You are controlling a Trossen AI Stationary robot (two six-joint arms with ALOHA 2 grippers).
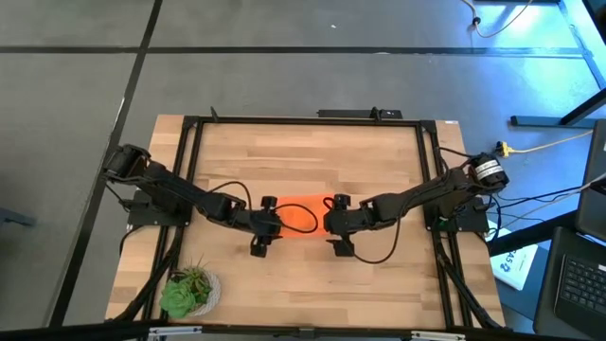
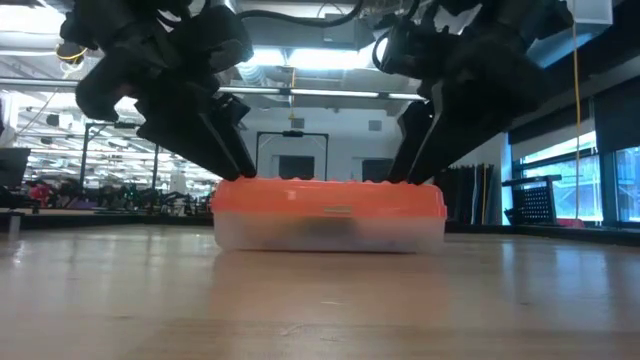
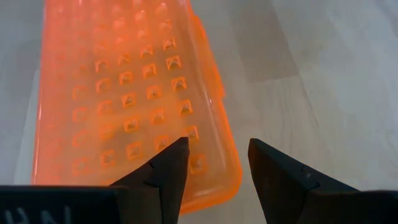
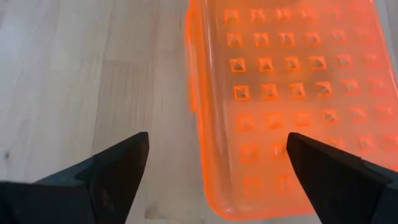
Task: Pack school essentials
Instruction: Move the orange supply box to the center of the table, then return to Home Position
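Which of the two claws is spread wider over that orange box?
The right claw, its fingers set far apart over the orange studded plastic lid. The left claw leaves a narrower gap.

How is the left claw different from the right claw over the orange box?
The left gripper holds its dark fingers close together, with a narrow gap; the right gripper spreads its fingers wide. The left gripper is over one end of the orange-lidded clear plastic case, the right gripper over the opposite end. Both are open, holding nothing, and both hang just above the studded lid on the wooden table.
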